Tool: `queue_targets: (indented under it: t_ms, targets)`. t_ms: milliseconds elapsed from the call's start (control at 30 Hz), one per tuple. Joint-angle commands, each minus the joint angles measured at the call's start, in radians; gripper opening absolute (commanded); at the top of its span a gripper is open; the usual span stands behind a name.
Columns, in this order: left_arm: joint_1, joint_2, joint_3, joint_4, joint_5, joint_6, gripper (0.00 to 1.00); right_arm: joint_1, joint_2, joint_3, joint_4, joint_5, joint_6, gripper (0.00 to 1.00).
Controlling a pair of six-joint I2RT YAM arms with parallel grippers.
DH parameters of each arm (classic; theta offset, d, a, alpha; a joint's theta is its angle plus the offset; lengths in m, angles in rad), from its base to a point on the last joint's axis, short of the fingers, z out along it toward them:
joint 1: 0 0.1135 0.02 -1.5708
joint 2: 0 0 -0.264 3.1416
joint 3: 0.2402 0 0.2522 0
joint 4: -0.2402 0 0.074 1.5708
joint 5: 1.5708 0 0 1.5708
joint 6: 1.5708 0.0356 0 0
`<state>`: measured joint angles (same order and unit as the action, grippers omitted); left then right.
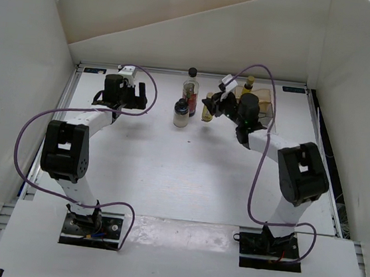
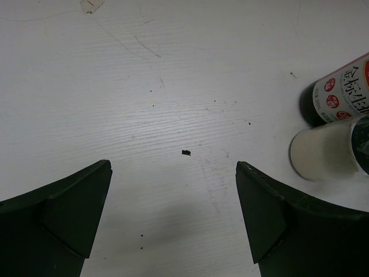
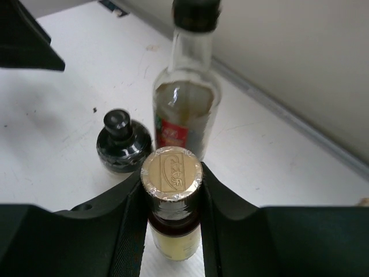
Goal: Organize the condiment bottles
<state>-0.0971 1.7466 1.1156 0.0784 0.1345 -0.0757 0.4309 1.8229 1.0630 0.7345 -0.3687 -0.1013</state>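
My right gripper point(image 1: 210, 108) is shut on a small yellow-amber bottle point(image 1: 207, 113) with a gold cap, just right of the other bottles. In the right wrist view the jaws point(image 3: 172, 193) clamp its neck below the cap point(image 3: 172, 173). The tall clear bottle point(image 1: 191, 86) with a black cap and red label stands behind it and also shows in the right wrist view point(image 3: 185, 107). The squat black-capped jar point(image 1: 182, 114) stands in front of the tall bottle point(image 3: 122, 143). A second yellow bottle point(image 1: 247, 87) stands in the rack. My left gripper point(image 1: 133, 96) is open and empty point(image 2: 173, 202); the jar point(image 2: 322, 151) and tall bottle point(image 2: 337, 92) lie to its right.
The clear rack with a brown base point(image 1: 264, 102) stands at the back right, behind my right wrist. White walls enclose the table on the left, back and right. A small dark speck point(image 2: 185, 153) lies on the table between my left fingers.
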Motion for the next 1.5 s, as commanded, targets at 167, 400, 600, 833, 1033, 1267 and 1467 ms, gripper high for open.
queue_targets:
  t_ms: [167, 400, 600, 833, 1033, 1267, 1467]
  targets:
    - [0.004, -0.016, 0.041, 0.003, 0.005, -0.016, 1.0, -0.09, -0.253, -0.04, -0.012, 0.059, -0.09, 0.0]
    - [-0.01, -0.012, 0.05, -0.011, 0.008, -0.012, 1.0, -0.213, -0.318, -0.034, -0.078, 0.125, -0.107, 0.0]
    - [-0.012, -0.004, 0.059, -0.017, 0.007, -0.009, 1.0, -0.276, -0.35, -0.038, -0.112, 0.241, -0.117, 0.0]
    - [-0.015, 0.025, 0.095, -0.029, 0.007, -0.001, 1.0, -0.348, -0.228, 0.006, 0.018, 0.254, -0.066, 0.0]
    - [-0.015, 0.076, 0.13, -0.035, 0.004, 0.005, 1.0, -0.394, -0.027, 0.124, 0.124, 0.238, 0.007, 0.0]
    - [-0.019, 0.128, 0.181, -0.048, 0.001, 0.01, 1.0, -0.409, 0.13, 0.273, 0.172, 0.231, 0.029, 0.0]
    - [-0.018, 0.171, 0.22, -0.057, 0.001, 0.014, 1.0, -0.416, 0.2, 0.406, 0.108, 0.229, 0.031, 0.0]
